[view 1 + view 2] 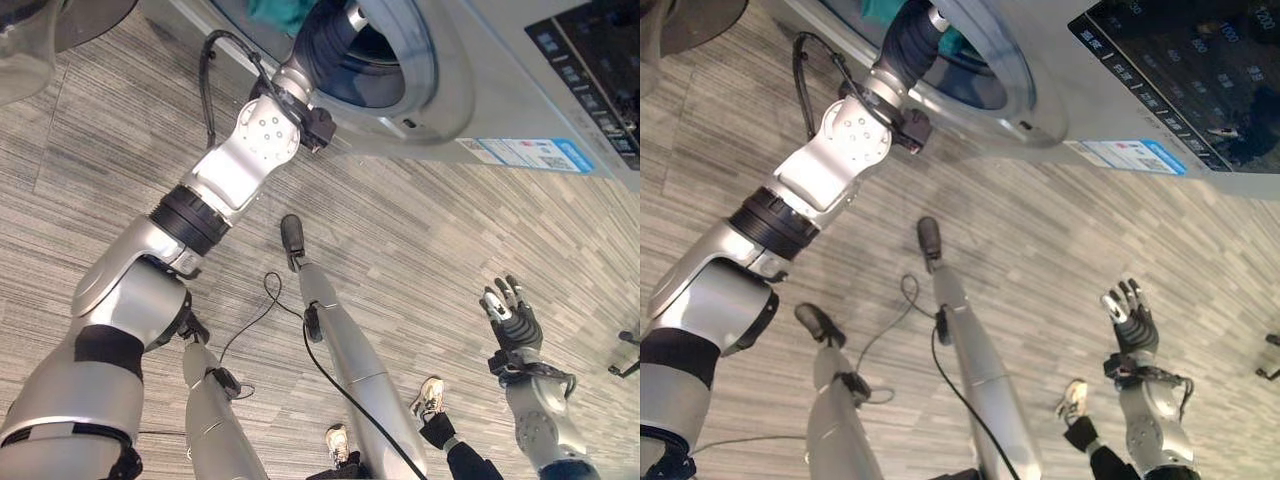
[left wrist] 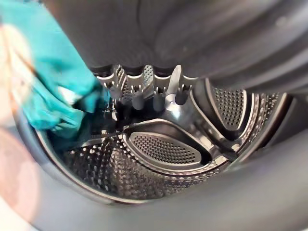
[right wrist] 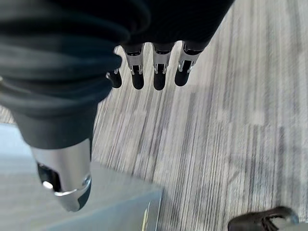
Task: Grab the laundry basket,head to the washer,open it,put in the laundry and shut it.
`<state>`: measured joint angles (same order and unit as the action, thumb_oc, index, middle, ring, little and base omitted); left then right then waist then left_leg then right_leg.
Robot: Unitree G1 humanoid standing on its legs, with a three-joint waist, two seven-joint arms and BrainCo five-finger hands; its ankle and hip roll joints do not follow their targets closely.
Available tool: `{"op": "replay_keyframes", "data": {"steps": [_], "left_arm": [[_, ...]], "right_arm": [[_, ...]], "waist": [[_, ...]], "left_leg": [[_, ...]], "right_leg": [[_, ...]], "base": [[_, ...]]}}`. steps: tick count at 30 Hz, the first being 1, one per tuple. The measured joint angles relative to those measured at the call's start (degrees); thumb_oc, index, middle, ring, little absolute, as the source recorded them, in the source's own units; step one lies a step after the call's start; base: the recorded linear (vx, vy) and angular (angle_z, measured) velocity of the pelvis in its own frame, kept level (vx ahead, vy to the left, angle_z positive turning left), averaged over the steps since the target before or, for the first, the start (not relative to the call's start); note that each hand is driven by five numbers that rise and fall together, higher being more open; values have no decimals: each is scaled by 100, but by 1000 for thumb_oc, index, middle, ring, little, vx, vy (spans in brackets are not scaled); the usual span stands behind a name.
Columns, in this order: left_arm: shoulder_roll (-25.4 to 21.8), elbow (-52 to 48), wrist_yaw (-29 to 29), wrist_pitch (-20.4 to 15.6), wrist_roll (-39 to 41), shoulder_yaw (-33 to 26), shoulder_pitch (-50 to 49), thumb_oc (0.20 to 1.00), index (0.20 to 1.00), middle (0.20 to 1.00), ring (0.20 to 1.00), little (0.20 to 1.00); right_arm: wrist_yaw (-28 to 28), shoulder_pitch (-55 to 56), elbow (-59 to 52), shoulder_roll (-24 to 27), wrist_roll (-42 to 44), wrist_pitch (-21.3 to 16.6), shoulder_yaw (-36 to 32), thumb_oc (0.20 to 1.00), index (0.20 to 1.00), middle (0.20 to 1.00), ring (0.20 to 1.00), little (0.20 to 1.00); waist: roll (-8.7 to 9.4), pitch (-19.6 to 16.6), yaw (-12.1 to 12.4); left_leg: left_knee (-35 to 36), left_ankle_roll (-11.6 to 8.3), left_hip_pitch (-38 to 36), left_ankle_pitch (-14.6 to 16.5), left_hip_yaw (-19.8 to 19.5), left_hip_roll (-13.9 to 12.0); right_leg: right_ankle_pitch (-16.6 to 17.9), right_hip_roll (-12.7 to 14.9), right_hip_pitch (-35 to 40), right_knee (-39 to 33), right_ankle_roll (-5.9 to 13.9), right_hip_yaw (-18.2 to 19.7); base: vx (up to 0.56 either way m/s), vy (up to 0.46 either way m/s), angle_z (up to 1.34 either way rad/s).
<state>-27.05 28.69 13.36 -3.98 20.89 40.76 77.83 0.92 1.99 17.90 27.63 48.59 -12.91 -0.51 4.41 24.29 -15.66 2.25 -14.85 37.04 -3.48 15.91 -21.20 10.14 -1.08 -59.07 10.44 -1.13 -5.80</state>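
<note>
Laundry: teal cloth lies inside the drum, just beside the left hand.
Left hand: reached through the washer opening, fingers straight, holding nothing.
Step advice: draw the arm straight out, clear of the door rim, before shutting.
Drum: otherwise bare perforated steel.
Right hand: relaxed, empty, above the floor.

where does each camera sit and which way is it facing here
Left eye view: on the head, looking down at the washer and floor; left arm reaches into the drum, right hand hangs open.
Right eye view: beside it, same scene.
Left wrist view: on the left wrist, looking into the drum; left hand fingers straight, teal laundry beside them.
Right wrist view: on the right wrist, facing the floor.
Both eye views share the teal laundry with the left wrist view.
</note>
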Motion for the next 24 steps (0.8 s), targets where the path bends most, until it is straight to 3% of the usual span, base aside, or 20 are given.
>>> {"op": "replay_keyframes", "data": {"steps": [7, 11, 14, 16, 19, 21, 24], "left_arm": [[78, 113, -54, 111, -352, -344, -329, 1000, 1000, 1000, 1000, 1000], [-106, 150, -117, 165, -658, -715, -1253, 1000, 1000, 1000, 1000, 1000], [-439, -254, -405, 20, -1724, -790, -2250, 1000, 1000, 1000, 1000, 1000], [-591, -385, -656, -164, -2277, -878, -3581, 1000, 1000, 1000, 1000, 1000], [-661, -42, -768, -67, -2474, -1097, -4979, 1000, 1000, 1000, 1000, 1000], [-686, 37, -776, -35, -2551, -1282, -5794, 1000, 1000, 1000, 1000, 1000], [-281, 592, -806, -45, -2525, -2062, -6631, 1000, 1000, 1000, 1000, 1000]], "right_arm": [[63, -178, 454, -25, 1, 34, -18, 1000, 1000, 1000, 1000, 1000], [126, -319, 958, -62, -39, 37, 72, 1000, 1000, 1000, 1000, 1000], [151, -255, 1585, -110, 6, 76, -71, 1000, 1000, 1000, 1000, 1000], [163, -253, 2123, -161, 46, 186, -180, 1000, 1000, 1000, 1000, 1000], [146, -304, 2394, -385, 290, 220, -281, 1000, 1000, 1000, 1000, 1000], [146, -483, 2778, -493, 442, 313, -316, 1000, 1000, 1000, 1000, 1000], [208, -1048, 3643, -616, 522, 552, -916, 1000, 1000, 1000, 1000, 1000]], "waist": [[-40, 2, -15], [-107, -30, -100], [-224, -90, -57], [-274, -117, 86], [-278, -133, 150], [-285, -146, 330], [-322, -160, 432]], "left_leg": [[108, 23, -260, -34, -19, 5], [207, -1, -740, -49, -82, 31], [265, -1, -950, -57, -147, 79], [298, 8, -1175, -83, -184, 175], [297, 55, -1540, -51, -162, 247], [296, 60, -1760, -50, -135, 322], [299, 152, -2408, 10, -95, 373]], "right_leg": [[-7, 18, 185, 60, -9, -90], [-121, 25, 608, 94, -30, -112], [-146, 68, 789, 118, -27, -131], [-159, 171, 1026, 108, 14, -129], [-251, 226, 1392, 88, 153, -86], [-258, 323, 1629, -14, 234, -66], [-191, 385, 2337, -110, 330, -85]], "base": [[-36, 50, -1], [-55, 102, -2], [-59, 120, 6], [-95, 263, 14], [-13, 160, 5], [19, 251, 1], [19, 170, 2]]}}
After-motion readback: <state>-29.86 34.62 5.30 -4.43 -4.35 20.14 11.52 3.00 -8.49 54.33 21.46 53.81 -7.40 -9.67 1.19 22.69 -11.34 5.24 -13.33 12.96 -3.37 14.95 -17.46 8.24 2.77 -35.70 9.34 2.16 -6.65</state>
